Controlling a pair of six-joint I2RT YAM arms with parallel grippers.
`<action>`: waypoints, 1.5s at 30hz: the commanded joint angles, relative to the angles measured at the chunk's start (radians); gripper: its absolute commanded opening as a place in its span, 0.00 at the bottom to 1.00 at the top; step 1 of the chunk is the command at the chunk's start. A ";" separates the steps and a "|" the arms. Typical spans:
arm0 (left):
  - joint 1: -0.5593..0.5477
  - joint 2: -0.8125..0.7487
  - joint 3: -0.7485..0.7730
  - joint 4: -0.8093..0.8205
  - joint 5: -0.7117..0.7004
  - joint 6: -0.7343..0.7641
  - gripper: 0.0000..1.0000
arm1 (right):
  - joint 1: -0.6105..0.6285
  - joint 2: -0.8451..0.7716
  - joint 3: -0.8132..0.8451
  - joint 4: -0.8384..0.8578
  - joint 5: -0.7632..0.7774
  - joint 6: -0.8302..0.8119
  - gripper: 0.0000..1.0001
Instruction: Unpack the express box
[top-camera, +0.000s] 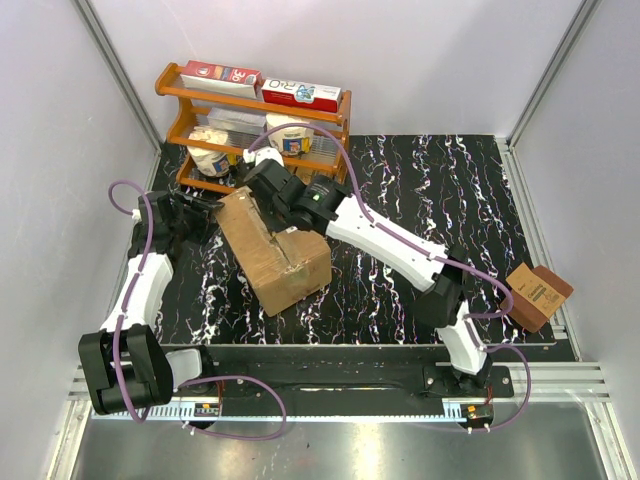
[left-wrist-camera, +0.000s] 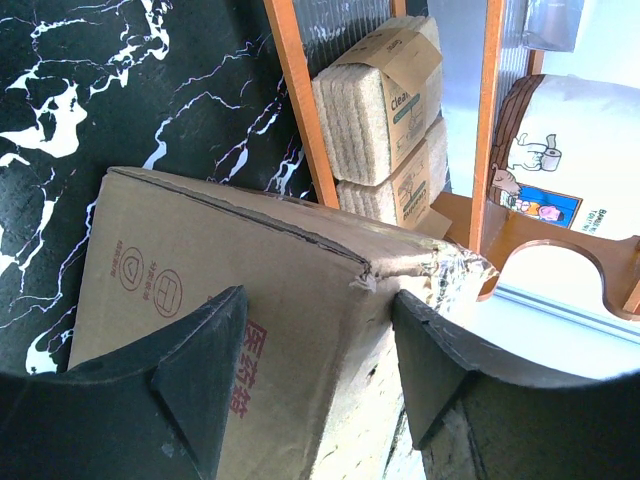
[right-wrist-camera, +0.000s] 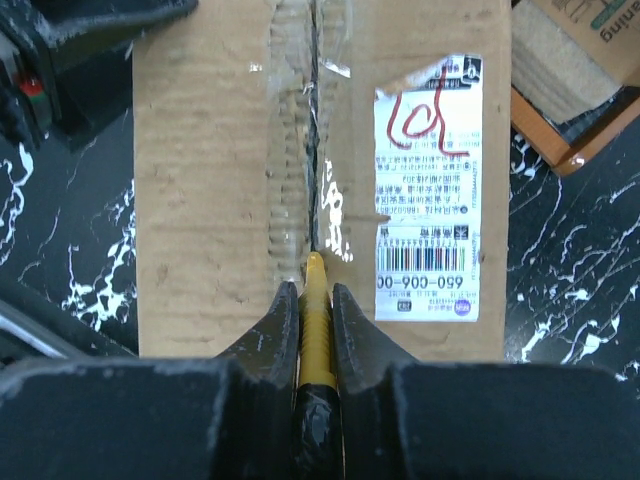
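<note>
The express box (top-camera: 275, 255), a brown carton, lies on the black marble table left of centre. In the right wrist view its top (right-wrist-camera: 210, 180) shows a clear-taped centre seam and a white label (right-wrist-camera: 428, 190). My right gripper (right-wrist-camera: 316, 300) is shut on a yellow box cutter (right-wrist-camera: 316, 330). The cutter's tip rests on the seam near the box's closer edge. My left gripper (left-wrist-camera: 315, 340) is closed on a corner edge of the box (left-wrist-camera: 220, 250) on its left side. In the top view the left gripper (top-camera: 205, 215) is at the box's far left and the right gripper (top-camera: 262, 185) at its far end.
An orange wooden rack (top-camera: 255, 120) stands right behind the box. It holds flat red-and-white boxes (top-camera: 300, 92) and paper packs (left-wrist-camera: 385, 90). A small tan carton (top-camera: 538, 296) sits at the table's right edge. White walls close in the left, right and back.
</note>
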 joint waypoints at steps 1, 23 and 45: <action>-0.001 0.029 -0.037 -0.127 -0.084 -0.013 0.62 | 0.021 -0.112 -0.053 -0.059 -0.040 0.009 0.00; -0.003 0.044 -0.027 -0.135 -0.087 -0.019 0.62 | 0.024 -0.290 -0.252 -0.098 -0.231 0.013 0.00; -0.001 0.054 -0.027 -0.149 -0.090 -0.017 0.62 | 0.022 -0.557 -0.536 -0.023 -0.299 0.029 0.00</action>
